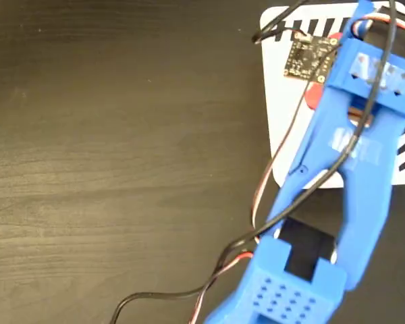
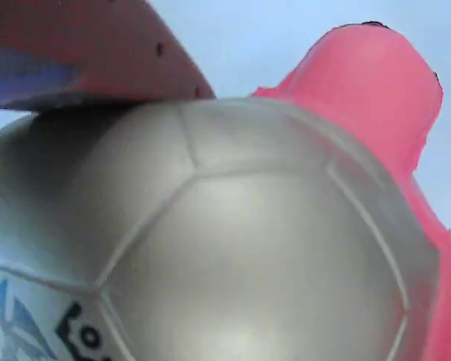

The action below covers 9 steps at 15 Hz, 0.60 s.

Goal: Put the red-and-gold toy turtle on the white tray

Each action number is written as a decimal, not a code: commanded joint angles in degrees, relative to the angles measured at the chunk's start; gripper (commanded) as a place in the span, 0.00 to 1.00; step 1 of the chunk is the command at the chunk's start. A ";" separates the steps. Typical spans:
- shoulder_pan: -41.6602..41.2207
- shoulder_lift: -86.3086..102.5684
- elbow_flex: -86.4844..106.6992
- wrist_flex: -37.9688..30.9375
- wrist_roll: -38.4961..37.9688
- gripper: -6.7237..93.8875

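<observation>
Gold-shelled, coral-red toy turtle (image 2: 233,233), black logo

You're looking at dark wood-grain table (image 1: 108,169); white tray (image 1: 283,115) flat on it, top right, fixed view.

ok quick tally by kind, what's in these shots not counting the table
toy turtle: 1
white tray: 1
blue robot arm: 1
small circuit board on the arm: 1
total: 4
</observation>
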<state>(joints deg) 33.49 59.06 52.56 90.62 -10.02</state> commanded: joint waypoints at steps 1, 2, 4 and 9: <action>0.62 2.02 -2.72 -1.23 0.09 0.06; 0.62 1.85 -2.72 -1.58 0.26 0.08; 0.35 1.76 -2.72 -1.85 0.26 0.30; 0.26 1.32 -1.85 -2.55 0.18 0.69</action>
<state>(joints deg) 33.22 57.66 52.47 88.51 -9.05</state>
